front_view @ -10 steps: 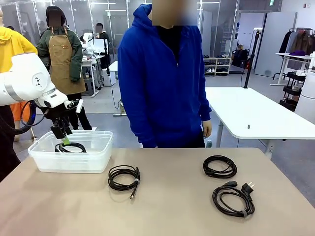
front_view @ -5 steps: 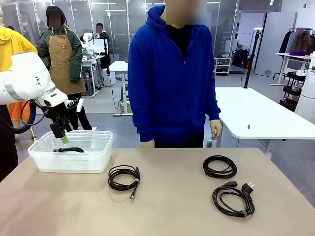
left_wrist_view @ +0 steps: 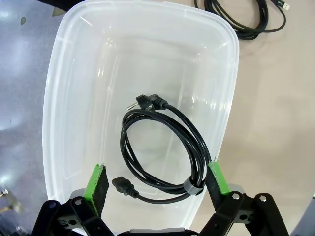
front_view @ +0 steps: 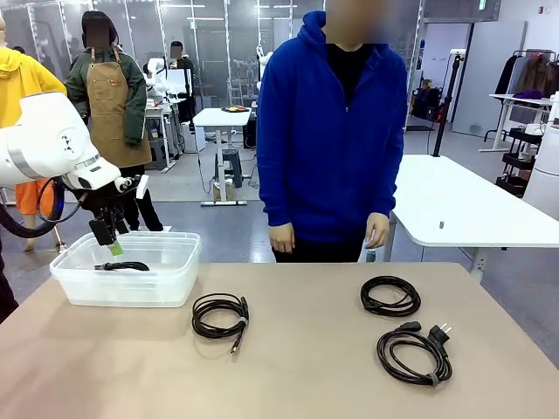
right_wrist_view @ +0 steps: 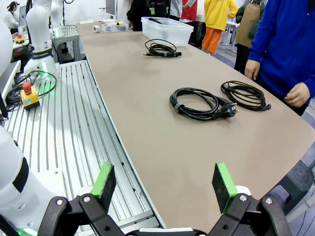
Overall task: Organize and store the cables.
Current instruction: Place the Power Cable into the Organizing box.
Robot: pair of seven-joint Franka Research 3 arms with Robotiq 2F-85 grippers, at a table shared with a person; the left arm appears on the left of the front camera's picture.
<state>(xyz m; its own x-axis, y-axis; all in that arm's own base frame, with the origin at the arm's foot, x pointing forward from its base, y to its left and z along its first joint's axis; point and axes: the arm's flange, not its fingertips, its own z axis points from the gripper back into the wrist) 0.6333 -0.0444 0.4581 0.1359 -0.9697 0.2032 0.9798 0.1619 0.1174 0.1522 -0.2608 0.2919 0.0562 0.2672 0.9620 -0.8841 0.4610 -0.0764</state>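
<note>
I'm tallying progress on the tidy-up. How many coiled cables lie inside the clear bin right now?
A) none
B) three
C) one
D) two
C: a single coiled cable lies on the floor of the clear bin, while the coil beside the bin and the two coils on the right sit out on the table.

Tan desk (front_view: pixel 297 375) holding a clear bin (front_view: pixel 131 292) at left, a middle cable (front_view: pixel 218 314) near it, and a far cable (front_view: pixel 389 296) and near cable (front_view: pixel 414 353) at right.
</note>
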